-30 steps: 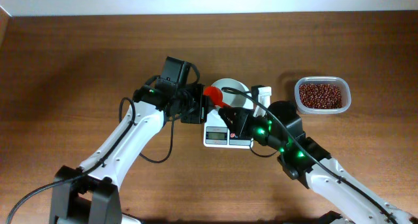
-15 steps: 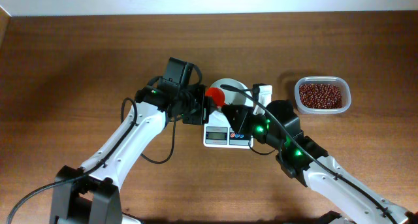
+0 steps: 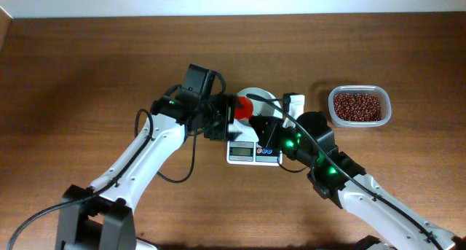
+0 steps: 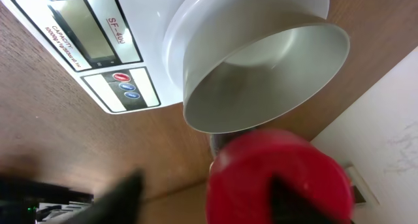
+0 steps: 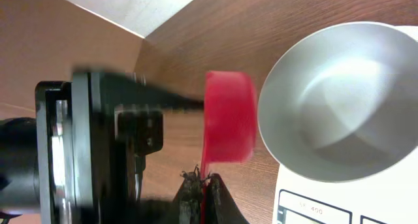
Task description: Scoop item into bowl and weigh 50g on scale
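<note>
At the middle of the wooden surface [image 3: 87, 75], the white digital kitchen scale [image 3: 244, 152] carries the small white bowl [image 3: 256, 95] on its platform, with its display and buttons on the side toward the arms. Just left of the bowl's rim hangs a red measuring scoop [image 5: 228, 116]. Its cup is held about level and is close to the rim without clearly touching it; what lies in it cannot be told. The right claw [image 5: 199, 199] is closed on the scoop's thin handle, which runs from the cup down between its fingers. The left claw [image 3: 226, 112] sits just left of the scoop, its dark fingers [image 4: 124, 191] spread wide and gripping nothing. In its own wrist view the blurred cup lies right at its fingertips, below the bowl. Well to the right of the scale, the red adzuki beans [image 3: 357, 106] fill a clear plastic tub [image 3: 386, 108], apart from both claws.
</note>
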Available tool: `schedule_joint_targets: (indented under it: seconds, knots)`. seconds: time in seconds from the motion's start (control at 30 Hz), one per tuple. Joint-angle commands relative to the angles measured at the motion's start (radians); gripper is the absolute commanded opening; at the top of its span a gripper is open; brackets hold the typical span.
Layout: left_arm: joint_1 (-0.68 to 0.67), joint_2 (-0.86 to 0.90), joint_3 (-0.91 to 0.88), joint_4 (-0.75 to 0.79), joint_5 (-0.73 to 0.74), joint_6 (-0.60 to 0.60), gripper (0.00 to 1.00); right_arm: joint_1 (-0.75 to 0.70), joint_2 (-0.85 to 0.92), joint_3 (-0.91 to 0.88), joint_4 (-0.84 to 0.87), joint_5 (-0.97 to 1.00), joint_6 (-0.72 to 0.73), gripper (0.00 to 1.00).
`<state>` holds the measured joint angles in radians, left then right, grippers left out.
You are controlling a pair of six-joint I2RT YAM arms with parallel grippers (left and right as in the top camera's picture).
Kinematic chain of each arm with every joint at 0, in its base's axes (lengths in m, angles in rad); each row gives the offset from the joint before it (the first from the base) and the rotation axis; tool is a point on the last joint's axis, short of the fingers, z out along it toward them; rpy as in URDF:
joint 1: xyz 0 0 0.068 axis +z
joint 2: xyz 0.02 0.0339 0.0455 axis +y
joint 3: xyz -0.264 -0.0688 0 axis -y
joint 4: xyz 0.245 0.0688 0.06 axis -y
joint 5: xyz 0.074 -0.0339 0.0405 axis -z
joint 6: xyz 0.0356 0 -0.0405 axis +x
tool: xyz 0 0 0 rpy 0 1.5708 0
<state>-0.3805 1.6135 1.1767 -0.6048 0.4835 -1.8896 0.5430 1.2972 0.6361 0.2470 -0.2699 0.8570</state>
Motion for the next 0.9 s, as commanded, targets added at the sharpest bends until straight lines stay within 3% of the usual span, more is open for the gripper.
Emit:
schedule_joint_targets:
  seconds: [0.0,0.27,0.4,0.43,0.47,0.53,0.6,0.7,0.73,0.83,0.87]
  knots:
    - [-0.003,-0.021,0.018,0.023,0.007,0.016,0.99,0.005,0.005,0.009,0.004,0.024,-0.011,0.04]
    - [0.063,-0.146,0.018,0.078,-0.047,0.261,0.99,-0.013,-0.010,0.010,0.079,0.020,-0.015,0.04]
    - [0.076,-0.203,0.018,0.077,-0.107,0.626,0.99,-0.121,-0.061,0.011,0.079,-0.039,-0.038,0.04]
    - [0.076,-0.205,0.018,0.077,-0.107,0.772,0.94,-0.163,-0.078,0.011,0.079,-0.069,-0.043,0.04]
    - [0.076,-0.204,0.018,0.076,-0.106,0.858,0.73,-0.200,-0.090,0.011,0.079,-0.100,-0.055,0.04]
    - [0.076,-0.204,0.018,0.051,-0.107,0.950,0.58,-0.264,-0.110,0.011,0.079,-0.159,-0.068,0.04]
    - [0.076,-0.204,0.017,0.016,-0.107,1.048,0.27,-0.351,-0.132,0.011,0.079,-0.243,-0.068,0.04]
    - [0.076,-0.204,0.017,0.009,-0.106,1.205,0.00,-0.445,-0.153,0.011,0.079,-0.336,-0.067,0.04]
    - [0.076,-0.204,0.017,-0.002,-0.106,1.340,0.00,-0.486,-0.159,0.011,0.079,-0.381,-0.067,0.04]
    - [0.074,-0.204,0.017,-0.013,-0.106,1.522,0.00,-0.559,-0.162,0.011,0.079,-0.462,-0.067,0.04]
    - [0.064,-0.204,0.017,-0.013,-0.106,1.633,0.00,-0.578,-0.162,0.011,0.079,-0.479,-0.067,0.04]
